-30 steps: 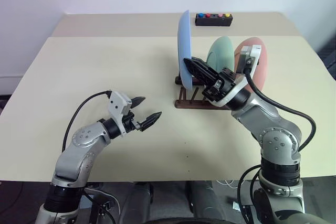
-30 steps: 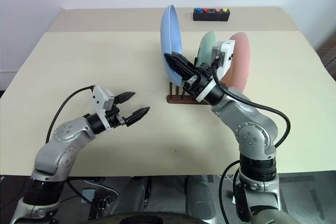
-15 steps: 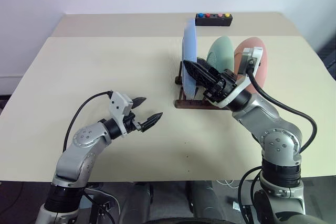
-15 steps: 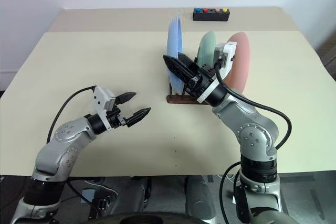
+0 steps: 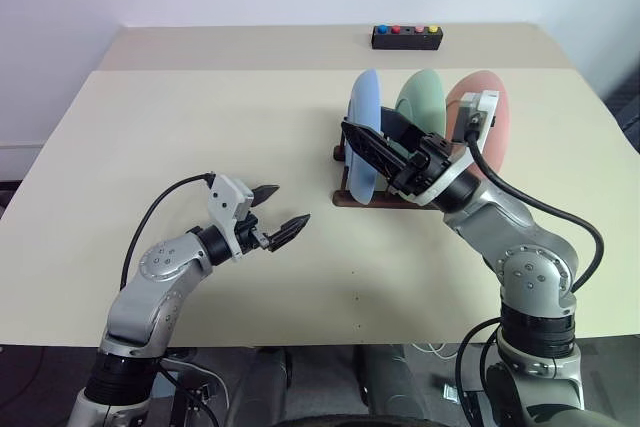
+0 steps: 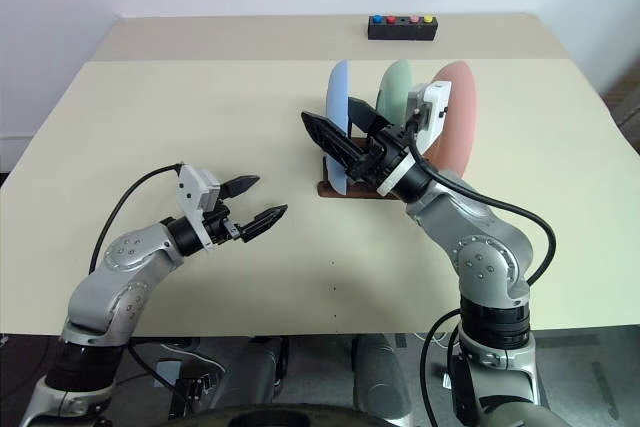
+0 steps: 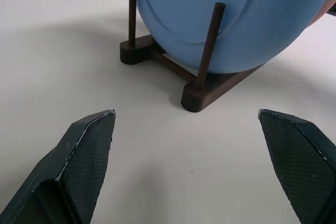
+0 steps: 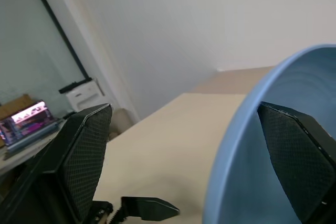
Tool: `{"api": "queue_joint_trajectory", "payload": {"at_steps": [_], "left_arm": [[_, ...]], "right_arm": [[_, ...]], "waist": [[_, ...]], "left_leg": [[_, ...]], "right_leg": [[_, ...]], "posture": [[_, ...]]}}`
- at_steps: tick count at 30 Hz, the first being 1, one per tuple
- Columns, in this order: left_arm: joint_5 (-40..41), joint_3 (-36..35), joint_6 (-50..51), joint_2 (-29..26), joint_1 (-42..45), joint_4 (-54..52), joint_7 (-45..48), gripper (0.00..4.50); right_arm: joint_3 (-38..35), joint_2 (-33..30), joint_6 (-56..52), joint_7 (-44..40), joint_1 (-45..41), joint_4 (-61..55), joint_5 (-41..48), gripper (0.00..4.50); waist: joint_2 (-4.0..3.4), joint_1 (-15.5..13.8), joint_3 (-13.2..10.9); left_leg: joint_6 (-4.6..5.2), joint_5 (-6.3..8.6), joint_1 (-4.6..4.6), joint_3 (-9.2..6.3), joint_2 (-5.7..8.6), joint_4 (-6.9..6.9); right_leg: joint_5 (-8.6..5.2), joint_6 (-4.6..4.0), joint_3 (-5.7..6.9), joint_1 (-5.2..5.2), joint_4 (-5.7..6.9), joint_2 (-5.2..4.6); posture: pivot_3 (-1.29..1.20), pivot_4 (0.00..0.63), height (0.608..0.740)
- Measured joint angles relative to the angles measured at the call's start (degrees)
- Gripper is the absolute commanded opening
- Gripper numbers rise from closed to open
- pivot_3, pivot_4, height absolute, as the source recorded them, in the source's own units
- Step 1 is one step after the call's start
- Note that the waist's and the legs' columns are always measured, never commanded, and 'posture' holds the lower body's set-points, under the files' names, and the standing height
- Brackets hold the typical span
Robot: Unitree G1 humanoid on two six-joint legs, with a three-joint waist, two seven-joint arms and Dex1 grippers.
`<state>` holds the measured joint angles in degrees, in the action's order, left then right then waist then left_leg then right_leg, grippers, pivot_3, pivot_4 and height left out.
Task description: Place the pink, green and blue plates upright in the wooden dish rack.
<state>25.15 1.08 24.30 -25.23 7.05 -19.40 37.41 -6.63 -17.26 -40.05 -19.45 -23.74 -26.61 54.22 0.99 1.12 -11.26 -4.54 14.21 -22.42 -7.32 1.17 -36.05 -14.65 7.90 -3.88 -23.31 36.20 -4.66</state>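
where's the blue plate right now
The blue plate stands upright in the wooden dish rack, at its left end beside the green plate, with the open right pincer straddling its rim.

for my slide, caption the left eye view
Right gripper open around the blue plate, upright in the rack.

Blue plate, green plate, pink plate, dark-brown rack.
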Motion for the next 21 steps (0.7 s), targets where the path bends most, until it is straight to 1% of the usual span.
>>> {"api": "queue_joint_trajectory", "payload": {"at_steps": [5,13,18,21], "left_arm": [[-0.1,0.3,0.0,0.4,0.2,0.0,0.0,4.50],[-0.3,0.3,0.0,0.5,0.2,0.0,-0.1,4.50],[-0.5,0.3,0.0,0.7,0.1,0.0,-0.1,4.50],[-0.7,0.3,0.0,1.0,0.2,0.0,-0.1,4.50]], "right_arm": [[0.1,-0.5,0.4,-0.1,-2.7,0.9,-2.0,4.47],[0.7,-2.6,0.6,-1.8,-4.2,1.6,-5.0,4.47],[0.7,-4.4,3.2,-3.2,-7.3,1.5,-8.8,4.47],[0.8,-4.9,4.1,-3.8,-7.6,1.5,-10.8,4.47]], "waist": [[0.00,0.0,0.0],[-0.01,0.0,0.0],[-0.01,0.0,0.0],[-0.01,0.0,0.0]], "left_leg": [[0.00,0.00,0.00,0.00,0.00,0.00],[0.00,0.00,-0.01,0.00,0.00,0.01],[0.00,0.00,-0.01,0.00,0.00,0.02],[0.00,0.00,-0.01,0.01,0.00,0.02]], "right_leg": [[0.00,0.00,0.00,0.00,-0.01,0.00],[0.00,0.00,0.00,0.00,-0.03,0.00],[0.00,0.00,0.00,0.00,-0.04,0.00],[0.00,0.00,0.00,0.00,-0.06,0.00]], "posture": [[0.00,0.150,0.740],[0.00,0.150,0.740],[0.00,0.150,0.740],[0.00,0.150,0.740]]}}
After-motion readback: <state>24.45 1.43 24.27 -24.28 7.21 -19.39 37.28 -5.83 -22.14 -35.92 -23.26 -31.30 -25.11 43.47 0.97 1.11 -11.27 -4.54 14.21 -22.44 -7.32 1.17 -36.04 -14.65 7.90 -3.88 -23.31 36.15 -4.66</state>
